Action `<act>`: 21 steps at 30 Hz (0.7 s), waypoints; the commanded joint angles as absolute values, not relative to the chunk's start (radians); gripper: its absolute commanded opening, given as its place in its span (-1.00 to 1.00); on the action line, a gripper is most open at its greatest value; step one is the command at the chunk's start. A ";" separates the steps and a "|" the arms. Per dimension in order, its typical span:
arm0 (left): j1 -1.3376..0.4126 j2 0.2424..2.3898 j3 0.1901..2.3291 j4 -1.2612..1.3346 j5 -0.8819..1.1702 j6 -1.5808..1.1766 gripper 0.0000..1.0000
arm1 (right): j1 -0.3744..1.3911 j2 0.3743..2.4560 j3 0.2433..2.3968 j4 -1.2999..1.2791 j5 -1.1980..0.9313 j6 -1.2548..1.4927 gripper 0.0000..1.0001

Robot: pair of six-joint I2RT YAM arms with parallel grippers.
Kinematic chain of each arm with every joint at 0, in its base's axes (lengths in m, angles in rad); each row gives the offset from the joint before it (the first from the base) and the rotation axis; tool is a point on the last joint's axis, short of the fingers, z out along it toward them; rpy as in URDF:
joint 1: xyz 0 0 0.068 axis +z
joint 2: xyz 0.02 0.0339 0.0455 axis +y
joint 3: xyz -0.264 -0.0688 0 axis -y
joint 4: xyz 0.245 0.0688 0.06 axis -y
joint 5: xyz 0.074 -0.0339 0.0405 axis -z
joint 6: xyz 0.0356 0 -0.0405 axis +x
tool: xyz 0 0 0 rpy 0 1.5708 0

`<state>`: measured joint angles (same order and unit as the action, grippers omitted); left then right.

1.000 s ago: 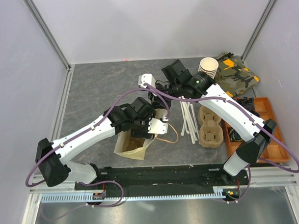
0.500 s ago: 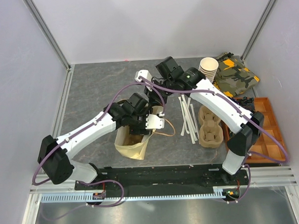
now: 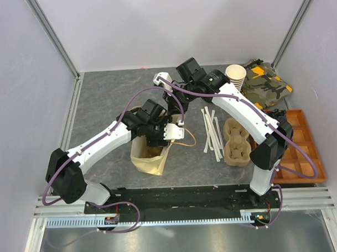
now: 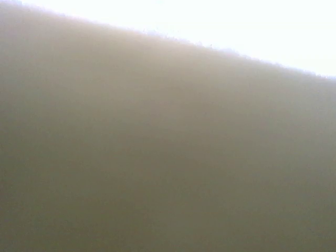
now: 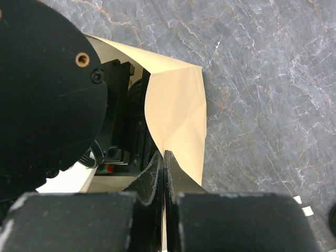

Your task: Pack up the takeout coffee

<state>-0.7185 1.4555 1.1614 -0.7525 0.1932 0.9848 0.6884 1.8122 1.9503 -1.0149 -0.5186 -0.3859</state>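
The right pincer (image 5: 164, 160) is seen fully closed. Its two fingers are pressed together on the upper rim of a kraft paper bag (image 5: 176, 113), and a thin fold of the paper is nipped between them. Just beyond its fingertips the bag's mouth stands open. Black parts of the left arm (image 5: 123, 126) are seen inside that mouth, to the pincer's left in the wrist view. To the pincer's right the grey marbled table (image 5: 262, 79) is shown.

In the overhead view the left pincer (image 3: 162, 138) is sunk into the bag, just on the near side of the right pincer, and its fingers are hidden by the paper. The left wrist view is filled by a blurred tan surface with a bright band along the top. How wide this pincer stands, and whether anything is held in it, cannot be told.

The takeout coffee cannot be made out in any view, and whether it lies in the bag with the left pincer cannot be told.

On the right pincer's outer side, a stack of lidless paper cups (image 3: 235, 75) is found near it, with a camouflage cloth (image 3: 266, 81) just past the stack. Toward the right arm's base, well apart from both pincers, white strips (image 3: 211, 133), a moulded pulp carrier (image 3: 237, 141) and an orange tray (image 3: 299, 149) are laid side by side.
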 commanded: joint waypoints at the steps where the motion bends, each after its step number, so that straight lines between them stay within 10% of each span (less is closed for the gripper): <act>1: -0.680 1.557 1.111 -0.788 0.161 1.037 -0.70 | 0.695 1.825 1.999 -1.058 -0.574 -0.365 -1.00; 21: -0.607 1.678 1.123 -0.785 0.183 1.085 -0.61 | 0.653 1.885 2.034 -1.089 -0.580 -0.359 -1.00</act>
